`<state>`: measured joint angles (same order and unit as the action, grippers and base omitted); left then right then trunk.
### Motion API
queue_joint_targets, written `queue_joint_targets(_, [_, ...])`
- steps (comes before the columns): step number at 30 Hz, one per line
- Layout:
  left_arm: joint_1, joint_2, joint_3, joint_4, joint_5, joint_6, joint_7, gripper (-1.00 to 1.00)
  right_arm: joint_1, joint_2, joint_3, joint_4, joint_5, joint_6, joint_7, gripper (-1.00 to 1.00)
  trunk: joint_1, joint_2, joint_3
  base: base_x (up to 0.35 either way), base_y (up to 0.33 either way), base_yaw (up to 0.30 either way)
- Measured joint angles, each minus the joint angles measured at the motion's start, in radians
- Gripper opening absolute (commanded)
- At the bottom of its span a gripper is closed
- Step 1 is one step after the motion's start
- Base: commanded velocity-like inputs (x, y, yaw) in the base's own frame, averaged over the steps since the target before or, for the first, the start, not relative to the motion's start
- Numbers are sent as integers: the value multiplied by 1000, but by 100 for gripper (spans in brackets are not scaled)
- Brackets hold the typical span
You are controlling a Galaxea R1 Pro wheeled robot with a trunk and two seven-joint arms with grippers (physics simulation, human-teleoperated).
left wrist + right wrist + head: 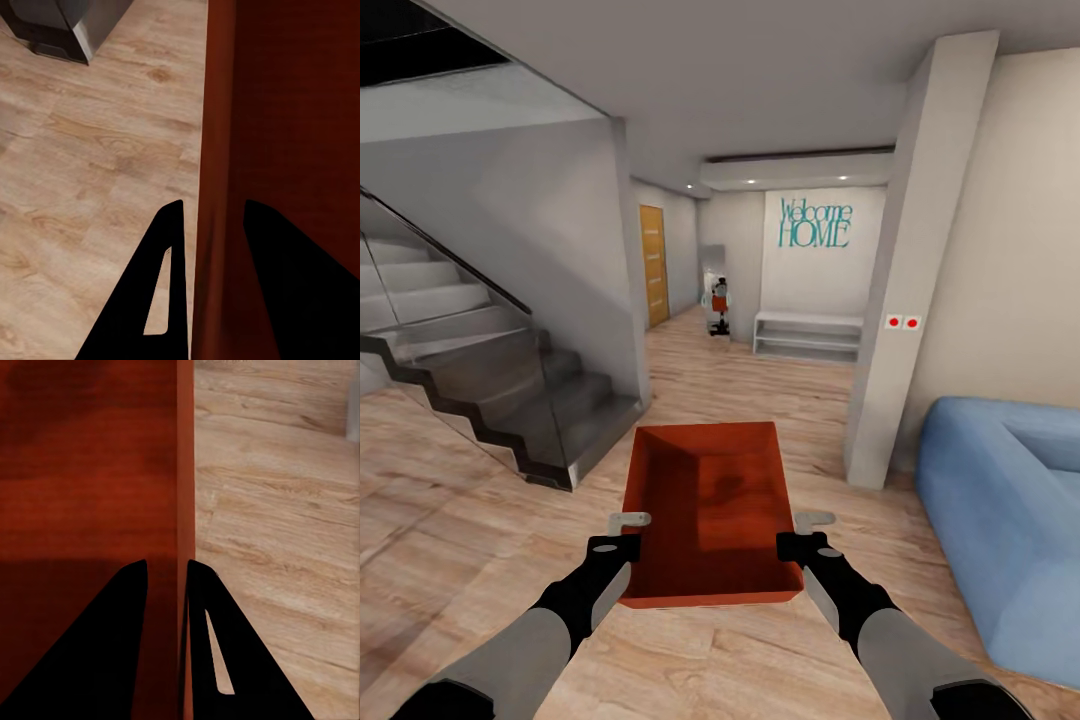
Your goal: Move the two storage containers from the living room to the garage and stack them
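Observation:
One red-orange open-top storage container (710, 510) hangs in front of me above the light wood plank floor (760, 380) of the living room, and it is empty. My left gripper (622, 545) is shut on its left wall, and my right gripper (800, 545) is shut on its right wall. In the left wrist view the dark fingers of the left gripper (215, 206) straddle the red wall (285, 112). The right gripper (166, 562) pinches the container wall (90, 457) the same way. The second container and the garage are out of view.
A dark staircase with a glass rail (480, 370) rises at the left. A white pillar (920, 260) and a blue sofa (1010, 500) stand at the right. Ahead, a hallway holds a white bench shelf (807, 335), a mirror (717, 300) and a wooden door (652, 265).

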<state>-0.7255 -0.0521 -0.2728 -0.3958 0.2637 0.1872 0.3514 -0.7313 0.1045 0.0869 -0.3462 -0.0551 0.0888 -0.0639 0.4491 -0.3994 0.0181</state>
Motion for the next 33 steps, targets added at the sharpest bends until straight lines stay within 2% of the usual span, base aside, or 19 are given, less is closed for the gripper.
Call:
queue_joint_targets(18, [0,1,-3,-1,3,0,0,-100,0,1,-1,0,1,0,-1,-100,0,0,8,321,76,-48])
queue_joint_targets(27, [0,1,-3,-1,3,0,0,-100,0,0,0,-1,1,1,-1,-100,0,0,8,321,76,-203])
queue_joint_targets(33, [0,1,-1,-1,1,0,0,-100,0,0,1,0,0,0,-1,-100,0,0,8,321,76,-54])
